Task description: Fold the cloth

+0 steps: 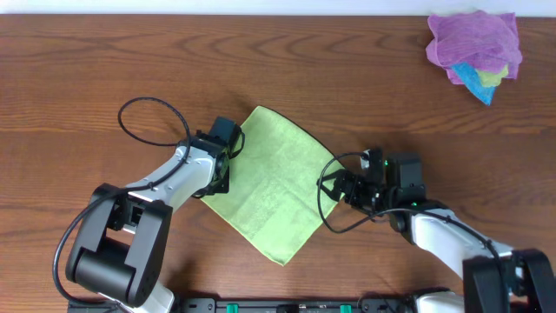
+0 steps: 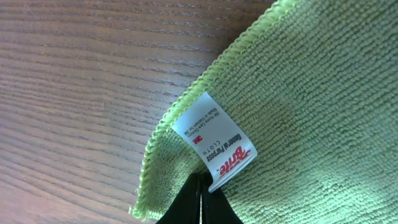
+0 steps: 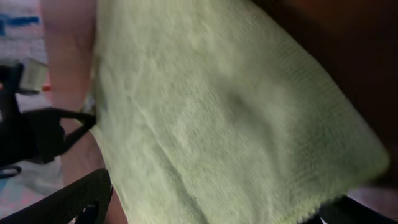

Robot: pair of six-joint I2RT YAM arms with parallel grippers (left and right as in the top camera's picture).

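Tag on cloth readable only in left wrist view

1. Tabletop: brown wood-grain surface that fills nearly the whole overhead view, with the grain running left to right.
2. Far edge: a narrow pale strip borders the tabletop; what it is cannot be told.
3. Light: even and diffuse. Shadows are soft, and the left wrist view shows a faint sheen on the grain.
4. Right wrist view, left side: a blurred pale surface with blue marks and a dark mesh-like shape, neither identifiable.
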